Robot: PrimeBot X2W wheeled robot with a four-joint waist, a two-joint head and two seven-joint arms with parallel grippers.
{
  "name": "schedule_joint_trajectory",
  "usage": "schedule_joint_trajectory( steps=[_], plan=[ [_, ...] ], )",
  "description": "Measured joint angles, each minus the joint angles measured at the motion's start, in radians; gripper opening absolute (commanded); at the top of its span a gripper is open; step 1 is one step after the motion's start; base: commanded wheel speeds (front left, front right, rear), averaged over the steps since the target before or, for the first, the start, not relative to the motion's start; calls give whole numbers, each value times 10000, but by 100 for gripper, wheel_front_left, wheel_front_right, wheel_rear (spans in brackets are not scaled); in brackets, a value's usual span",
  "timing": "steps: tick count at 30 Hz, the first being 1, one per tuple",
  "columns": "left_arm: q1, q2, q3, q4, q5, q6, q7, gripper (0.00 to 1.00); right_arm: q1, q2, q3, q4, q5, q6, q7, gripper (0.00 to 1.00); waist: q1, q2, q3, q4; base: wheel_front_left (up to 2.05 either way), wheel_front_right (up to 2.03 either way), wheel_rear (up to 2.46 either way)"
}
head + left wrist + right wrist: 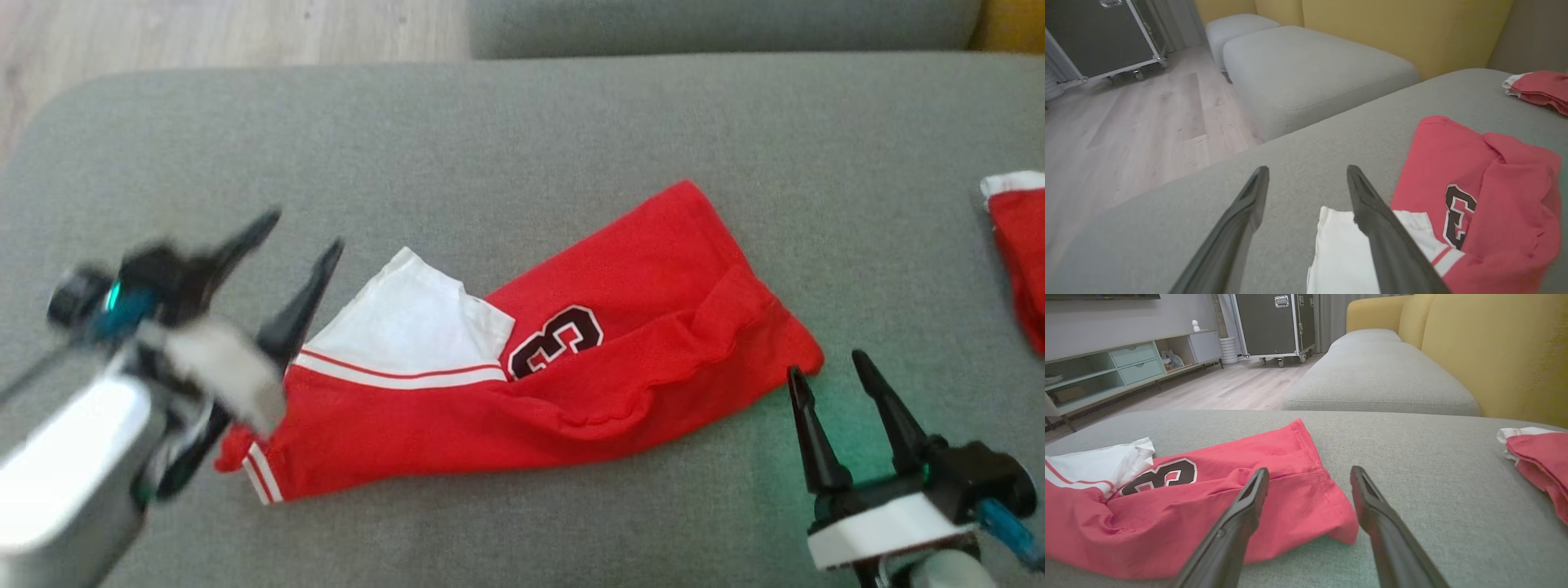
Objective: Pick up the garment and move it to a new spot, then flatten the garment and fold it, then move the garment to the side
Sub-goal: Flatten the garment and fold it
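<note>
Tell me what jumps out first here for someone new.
A crumpled red garment with a white panel and a dark numeral lies on the grey cushion. The left gripper hangs open by its white end, the right gripper open by its red end. A second red garment sits at the cushion's right edge.

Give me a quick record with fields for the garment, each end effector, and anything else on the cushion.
surface: grey cushion
garment: red jersey, rumpled, white part and dark numeral showing
left end effector: open, by the white end, empty
right end effector: open, by the red corner, empty
other: second red cloth at far right
</note>
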Motion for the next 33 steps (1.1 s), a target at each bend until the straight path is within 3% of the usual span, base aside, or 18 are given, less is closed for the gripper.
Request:
schedule_joint_trajectory(
  steps=[4, 8, 14, 23, 24, 26, 27, 33],
  plan=[
    [-1585, -771, -378, 1131, -270, -970, 1231, 100, -477, -171, 261, -4, 2, 0, 0, 100, 1, 0, 373, -124, 0, 0, 0],
    [-2489, -1381, -779, 2566, -765, -1471, 2380, 100, -997, -299, 399, -2, 2, 0, -2, 100, 1, 0, 677, -436, 0, 0, 0],
    [-3044, -1730, -1325, 4255, -1304, -1678, 3584, 100, -1127, -313, 546, 61, 15, 0, 0, 100, 1, 0, 1080, -990, 0, 0, 0],
    [-3126, -1753, -1833, 5455, -1563, -1739, 3653, 100, -1150, -311, 535, 73, 15, 0, -2, 100, 0, 0, 1438, -1563, 0, 0, 0],
    [-3175, -1749, -1873, 5463, -1613, -1739, 3630, 95, -1150, -311, 529, 73, 15, 0, -2, 100, -1, 0, 1451, -1588, 0, 0, 0],
    [-3287, -1743, -2021, 5455, -1693, -1739, 3567, 5, -1151, -309, 523, 73, 15, 0, -2, 100, 0, 0, 1464, -1608, 0, 0, 0],
    [-3328, -1737, -2148, 5425, -1695, -1741, 3450, 0, -1151, -309, 508, 73, 15, 0, 0, 100, 0, 0, 1458, -1601, 0, 0, 0],
    [-3537, -1524, -2671, 5129, -1586, -1812, 2537, 0, -1147, -301, 320, 127, 15, 0, 0, 100, 0, 0, 1290, -1377, 0, 0, 0]
  ],
)
